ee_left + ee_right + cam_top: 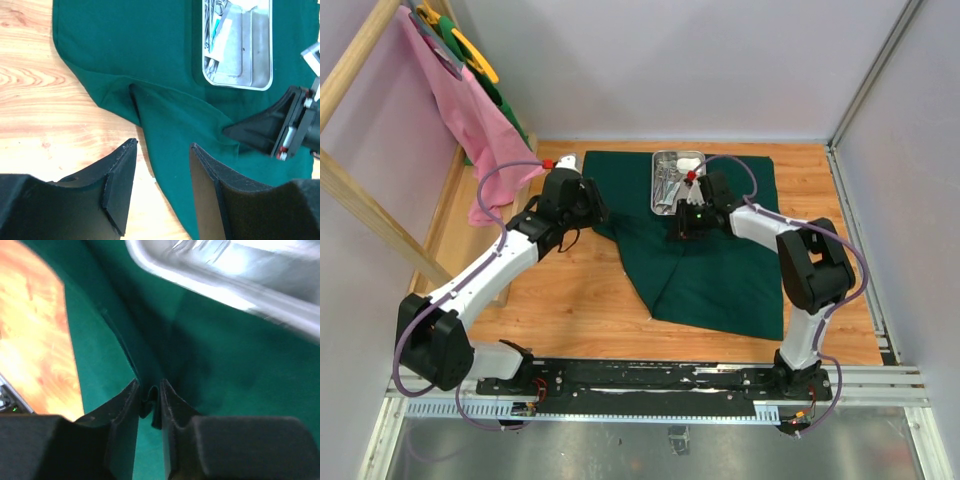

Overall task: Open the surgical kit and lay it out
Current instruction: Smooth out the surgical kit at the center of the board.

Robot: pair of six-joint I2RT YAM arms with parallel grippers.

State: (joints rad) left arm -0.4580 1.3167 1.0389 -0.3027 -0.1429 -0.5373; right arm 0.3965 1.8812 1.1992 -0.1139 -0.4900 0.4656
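Observation:
The surgical kit's dark green cloth wrap (pixel 720 270) lies spread on the wooden table, with the shiny steel tray (pixel 670 185) on its far part. Thin steel instruments (pixel 215 30) and a small white packet (pixel 223 34) lie in the tray (pixel 252 55); a white gauze wad (pixel 690 160) sits at its far end. My right gripper (pixel 148 385) is shut on a raised fold of the cloth (pixel 225 380), just in front of the tray (pixel 225 270). My left gripper (pixel 163 143) hangs open over the cloth's left edge (pixel 125 50), holding nothing.
A wooden rack (pixel 360 200) stands at the left with a pink cloth (pixel 470 110) and green and yellow items hanging on it. Grey walls close the back and right. A metal rail (pixel 720 380) runs along the near edge by the arm bases.

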